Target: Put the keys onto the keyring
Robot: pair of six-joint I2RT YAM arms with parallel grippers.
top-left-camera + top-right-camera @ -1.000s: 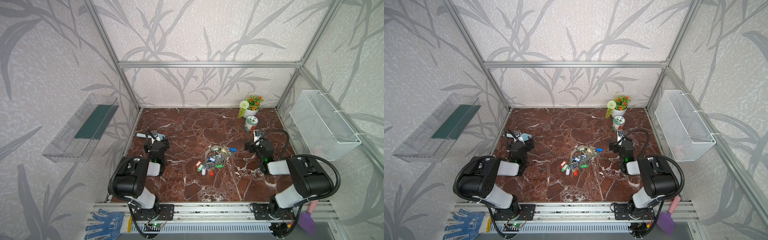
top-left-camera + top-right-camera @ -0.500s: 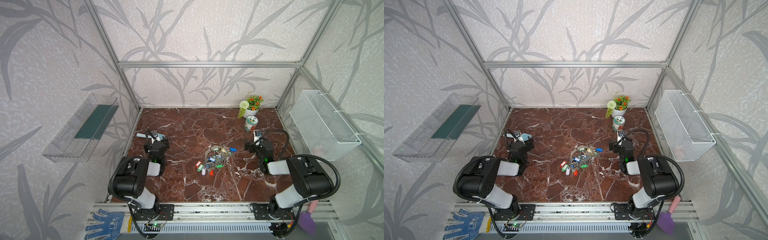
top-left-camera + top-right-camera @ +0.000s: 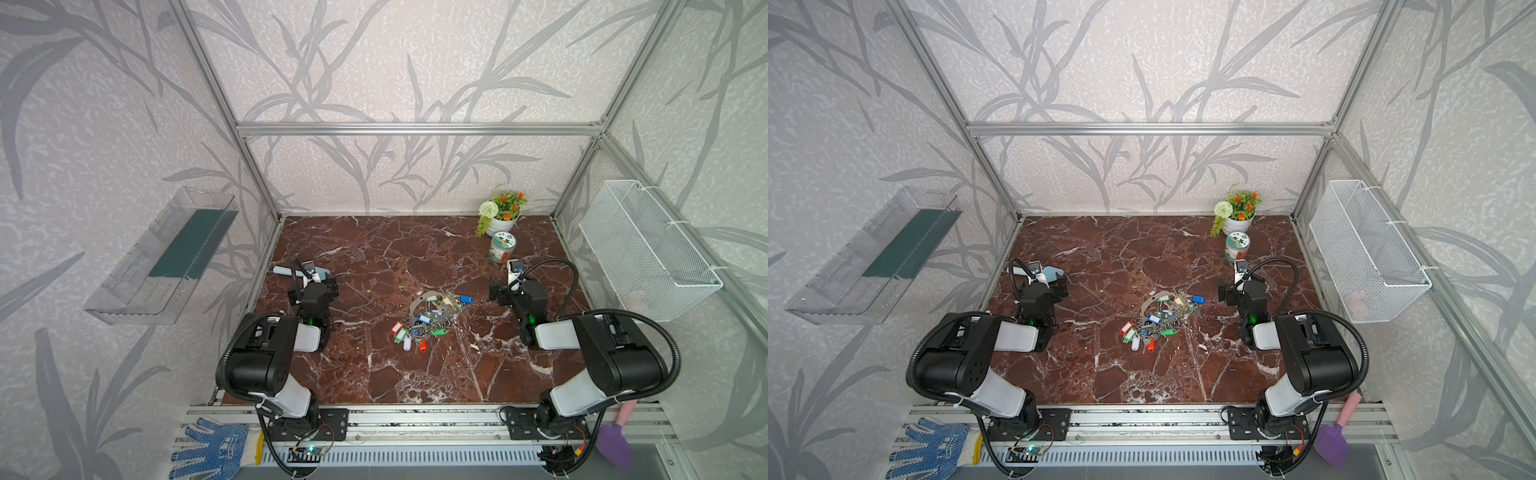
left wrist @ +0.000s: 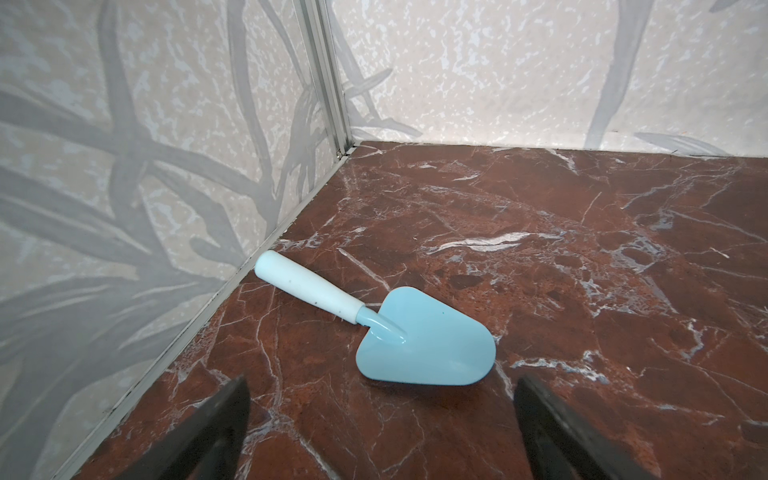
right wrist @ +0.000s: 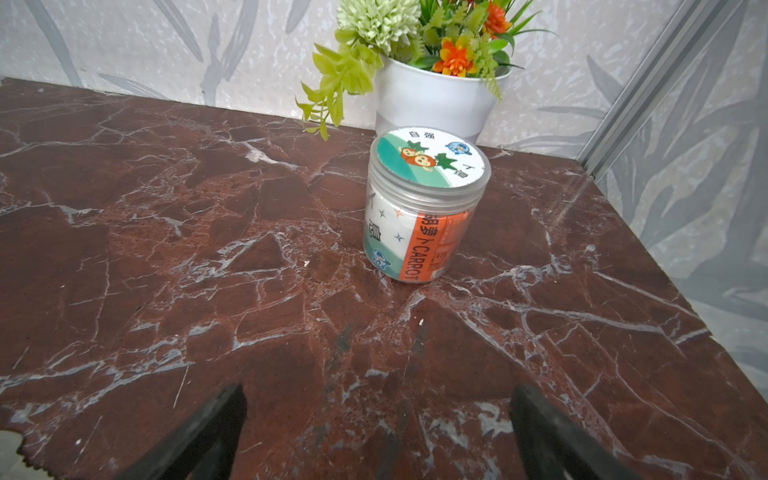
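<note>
The keyring (image 3: 411,308) is a thin grey hoop lying mid-table in both top views, heaped with small keys bearing red, green, blue and white tags. The keys with the yellow tag (image 3: 446,300) (image 3: 1178,301) lie at the heap's far right part; whether they hang on the hoop I cannot tell. My left gripper (image 3: 313,287) (image 4: 380,386) rests open at the left, well clear of the heap, with nothing between its fingers. My right gripper (image 3: 517,291) (image 5: 376,395) rests open at the right, also empty. Neither wrist view shows the heap.
A light blue trowel (image 4: 424,336) lies just ahead of the left gripper by the left wall. A carrot-labelled jar (image 5: 424,216) and a white flower pot (image 5: 432,99) stand ahead of the right gripper. A wire basket (image 3: 648,249) hangs on the right wall, a clear shelf (image 3: 166,253) on the left.
</note>
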